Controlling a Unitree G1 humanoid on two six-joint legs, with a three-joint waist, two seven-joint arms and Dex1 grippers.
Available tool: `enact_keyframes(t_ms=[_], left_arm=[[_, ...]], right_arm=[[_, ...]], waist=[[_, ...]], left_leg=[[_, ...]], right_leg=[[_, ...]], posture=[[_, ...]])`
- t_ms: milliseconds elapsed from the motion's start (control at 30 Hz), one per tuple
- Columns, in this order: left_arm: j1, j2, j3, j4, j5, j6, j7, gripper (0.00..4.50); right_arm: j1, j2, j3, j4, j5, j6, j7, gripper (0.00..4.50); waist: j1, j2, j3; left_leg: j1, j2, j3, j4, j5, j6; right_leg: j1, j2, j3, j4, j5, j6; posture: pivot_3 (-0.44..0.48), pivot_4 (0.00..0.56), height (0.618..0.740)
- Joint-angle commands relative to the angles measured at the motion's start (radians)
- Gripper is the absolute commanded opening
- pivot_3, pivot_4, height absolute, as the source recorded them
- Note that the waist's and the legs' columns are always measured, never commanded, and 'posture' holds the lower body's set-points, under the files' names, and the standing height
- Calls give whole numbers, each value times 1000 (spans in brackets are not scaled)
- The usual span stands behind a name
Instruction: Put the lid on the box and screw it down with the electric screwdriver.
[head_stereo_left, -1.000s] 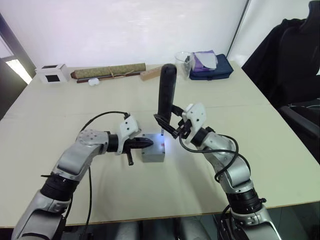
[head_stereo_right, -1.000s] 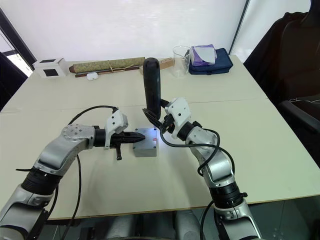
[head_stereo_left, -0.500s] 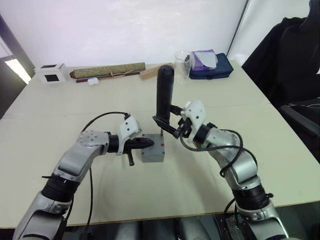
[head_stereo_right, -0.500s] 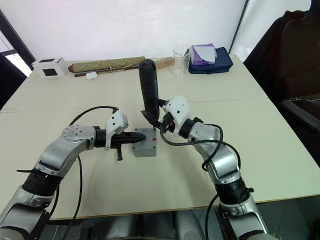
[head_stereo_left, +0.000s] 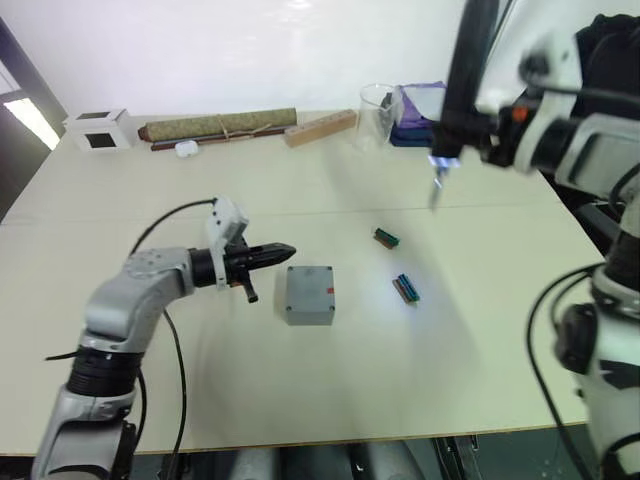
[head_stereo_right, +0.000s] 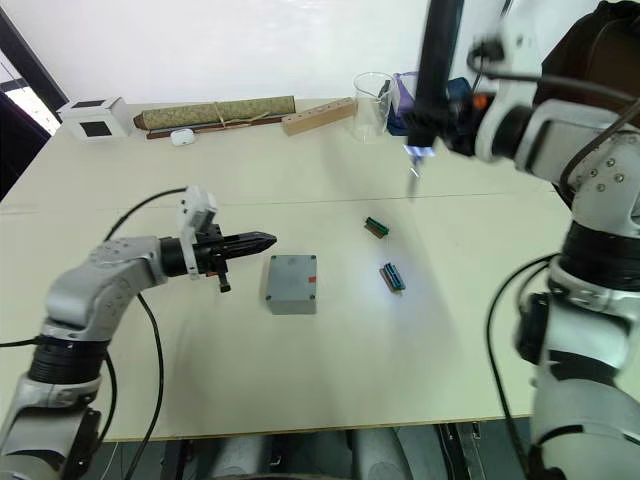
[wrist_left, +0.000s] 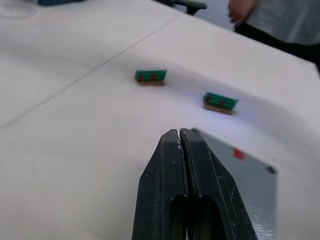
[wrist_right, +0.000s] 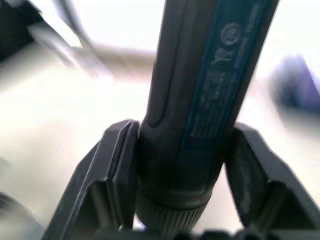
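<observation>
Right tool (head_stereo_right: 440, 125) clenched on electric screwdriver (head_stereo_right: 437, 60) (upright, high over table (head_stereo_right: 300, 400)); left tool (head_stereo_right: 262, 240) pinched empty beside box (head_stereo_right: 292, 284). Best lowered slowly, onto the table right of the box.

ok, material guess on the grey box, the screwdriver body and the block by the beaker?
Box: looks like cast metal, matte grey with rounded edges and an even dull sheen; painted plastic can't be ruled out. Electric screwdriver: dark body with a smooth satin finish and printed markings, probably plastic or coated metal. Block beside the beaker: pale tan and matte, likely bare wood. The beaker is clear, either glass or plastic.
</observation>
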Motion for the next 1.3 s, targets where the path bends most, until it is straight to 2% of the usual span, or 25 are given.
enact_keyframes(t_ms=[33, 200, 400, 600, 667, 767, 833, 933, 1033, 1133, 1167, 1233, 1300], left_arm=[[28, 66, 1, -106, -51, 29, -63, 0], [86, 124, -26, -211, -77, 46, -93, 0], [143, 99, -34, -251, -68, 50, -19, 0], [187, 110, -14, -299, -105, 74, 16, 0], [189, 111, -13, -296, -95, 57, 25, 0], [177, 110, -10, -275, -97, 54, 31, 0], [171, 112, -6, -262, -101, 55, 29, 0], [161, 116, 5, -231, -101, 56, 28, 0], [160, 128, 76, -187, -147, 87, 26, 0], [219, 172, 194, -175, -213, 146, 33, 0], [254, 183, 218, -181, -223, 157, 34, 0], [330, 203, 247, -204, -232, 165, 23, 0], [391, 217, 280, -223, -264, 197, 25, 0]], right_arm=[[15, -112, 92, 32, 5, 81, 90, 2152], [125, -191, 226, 110, 8, 135, 198, 2152], [128, -191, 326, 225, -55, 43, 274, 2152], [142, -208, 405, 269, -127, -50, 347, 2152], [154, -211, 421, 271, -153, -83, 360, 3144], [167, -205, 416, 254, -171, -104, 369, 4126], [175, -201, 407, 243, -189, -133, 366, 4467], [187, -189, 381, 234, -212, -172, 349, 4467], [217, -177, 269, 196, -234, -334, 298, 4467], [361, -116, 28, -42, -197, -632, 277, 4467], [430, -70, -49, -134, -142, -674, 300, 4467], [548, 4, -146, -278, -30, -631, 312, 4467], [665, 46, -187, -410, 47, -592, 315, 4467]], waist=[[-2, 5, 4], [-3, 5, 4], [-19, 5, 6], [-26, 5, 6], [-24, 5, 6], [-23, 5, 6], [-23, 5, 6], [-23, 5, 6], [-23, 5, 6], [-26, 4, 6], [-25, 4, 6], [-25, 3, 5], [-22, 3, 5]], left_leg=[[0, 0, 1, 0, 0, 0], [-3, 0, 3, -1, 0, 1], [-2, 0, 4, 5, 0, 1], [1, 0, 3, 8, 0, 1], [1, 0, 2, 8, 0, 1], [1, 0, 2, 8, 0, 1], [1, 0, 2, 9, 0, 1], [1, 0, 2, 10, 0, 1], [1, 0, 1, 10, 0, 1], [0, 1, 2, 11, 0, 1], [1, 2, 1, 11, 0, 1], [2, 3, -1, 9, -1, 2], [3, 3, -2, 8, -2, 3]], right_leg=[[-1, 0, 1, 0, 0, 0], [-6, 2, 2, 1, 0, 0], [-4, 3, 3, 3, 1, 2], [1, 3, 3, 3, 1, 2], [1, 3, 3, 3, 1, 2], [1, 3, 2, 4, 1, 2], [2, 3, 2, 4, 1, 2], [2, 3, 2, 4, 1, 2], [3, 3, 2, 4, 1, 2], [2, 4, 2, 5, 1, 3], [2, 4, 2, 5, 1, 3], [3, 5, 1, 5, 1, 3], [5, 6, 0, 5, 0, 3]], posture=[[0, 150, 740], [0, 150, 740], [0, 150, 740], [0, 150, 740], [0, 150, 740], [0, 150, 740], [0, 150, 740], [0, 150, 740], [0, 150, 740], [0, 150, 740], [0, 150, 740], [0, 150, 740], [0, 150, 740]])
